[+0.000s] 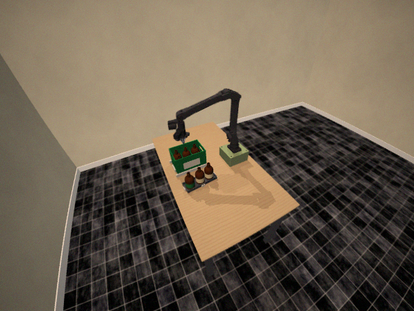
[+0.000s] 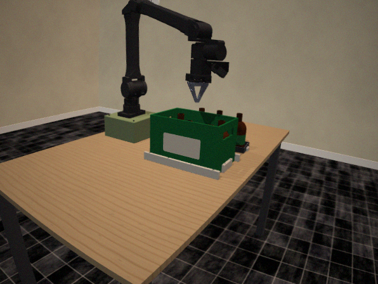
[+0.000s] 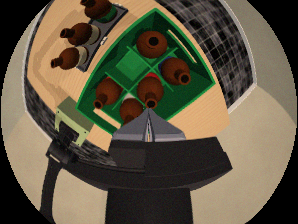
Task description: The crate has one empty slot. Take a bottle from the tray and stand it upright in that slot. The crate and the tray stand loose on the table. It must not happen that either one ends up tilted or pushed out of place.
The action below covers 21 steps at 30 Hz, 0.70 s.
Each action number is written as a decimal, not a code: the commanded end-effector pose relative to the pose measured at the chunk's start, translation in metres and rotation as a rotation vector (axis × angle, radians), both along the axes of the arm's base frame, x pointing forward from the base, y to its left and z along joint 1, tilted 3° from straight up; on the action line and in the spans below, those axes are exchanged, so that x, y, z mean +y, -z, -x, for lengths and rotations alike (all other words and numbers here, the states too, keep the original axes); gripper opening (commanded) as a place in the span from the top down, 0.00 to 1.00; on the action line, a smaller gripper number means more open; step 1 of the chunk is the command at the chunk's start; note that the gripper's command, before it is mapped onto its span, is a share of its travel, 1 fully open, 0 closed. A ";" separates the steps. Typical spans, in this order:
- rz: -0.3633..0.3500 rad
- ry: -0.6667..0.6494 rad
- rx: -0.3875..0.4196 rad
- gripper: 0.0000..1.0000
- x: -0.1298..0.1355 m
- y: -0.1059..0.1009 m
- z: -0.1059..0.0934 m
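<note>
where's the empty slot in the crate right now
In the wrist view the empty slot is the middle cell of the green crate's row nearest the tray, flanked by bottled cells. The shut tool hangs above the crate's opposite side.
</note>
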State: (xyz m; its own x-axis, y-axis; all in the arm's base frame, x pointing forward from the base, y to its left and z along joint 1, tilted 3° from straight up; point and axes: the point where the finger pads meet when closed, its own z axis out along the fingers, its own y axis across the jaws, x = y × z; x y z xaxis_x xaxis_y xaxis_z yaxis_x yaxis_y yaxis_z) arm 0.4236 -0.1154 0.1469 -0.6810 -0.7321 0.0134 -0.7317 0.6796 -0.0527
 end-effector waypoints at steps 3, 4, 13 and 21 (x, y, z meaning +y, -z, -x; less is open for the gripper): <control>-0.002 -0.037 0.002 1.00 0.100 0.005 -0.007; -0.003 -0.045 -0.002 1.00 0.119 0.006 -0.006; -0.006 -0.085 -0.007 1.00 0.256 0.010 0.023; -0.008 -0.064 -0.007 0.39 0.253 0.010 0.022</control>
State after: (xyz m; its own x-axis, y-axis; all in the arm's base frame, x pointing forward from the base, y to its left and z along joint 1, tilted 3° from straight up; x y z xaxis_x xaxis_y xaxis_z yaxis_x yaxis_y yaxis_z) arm 0.3993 0.1436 0.1326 -0.5887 -0.8081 0.0208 -0.8081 0.5878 -0.0390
